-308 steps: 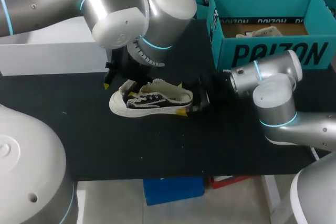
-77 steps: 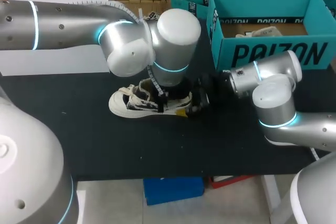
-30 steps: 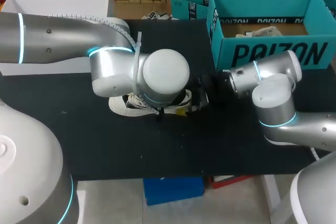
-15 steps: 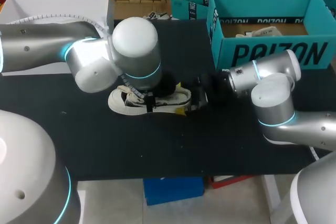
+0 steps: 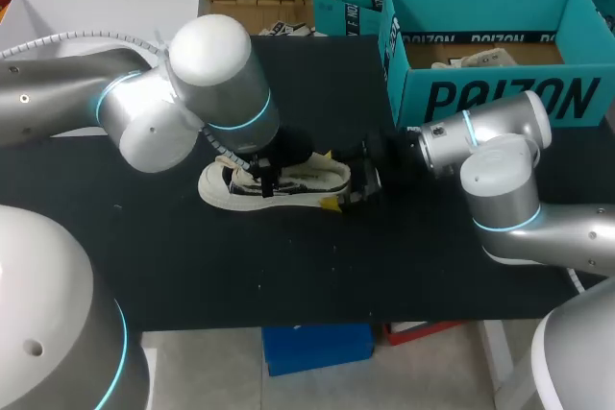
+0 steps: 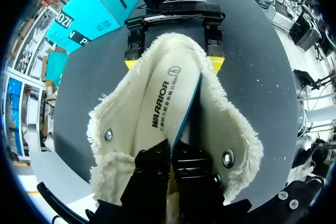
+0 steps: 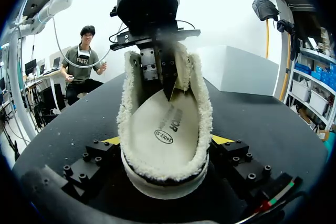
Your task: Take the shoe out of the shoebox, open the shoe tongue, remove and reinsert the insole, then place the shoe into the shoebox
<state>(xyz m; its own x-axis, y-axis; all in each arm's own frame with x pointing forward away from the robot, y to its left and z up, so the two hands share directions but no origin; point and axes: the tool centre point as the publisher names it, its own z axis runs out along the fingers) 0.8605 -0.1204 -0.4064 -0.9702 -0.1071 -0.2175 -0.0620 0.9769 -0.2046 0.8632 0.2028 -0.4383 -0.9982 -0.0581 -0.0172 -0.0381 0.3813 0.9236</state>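
I've got the shoe point(image 5: 317, 180) standing on its sole on the black table point(image 5: 288, 276), near the teal shoebox point(image 5: 500, 98) but outside it. My right gripper point(image 7: 165, 150) clamps the heel from both sides. My left gripper point(image 6: 170, 169) is down inside the opening, fingers pinched together on the insole point(image 6: 165, 93), one edge of it lifted.

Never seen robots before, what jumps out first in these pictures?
A black canvas shoe with fuzzy cream edging lies on the black table, heel clamped by the right gripper. The left gripper, down inside it, pinches the lifted edge of the white insole. A teal cardboard shoebox stands at the far right.
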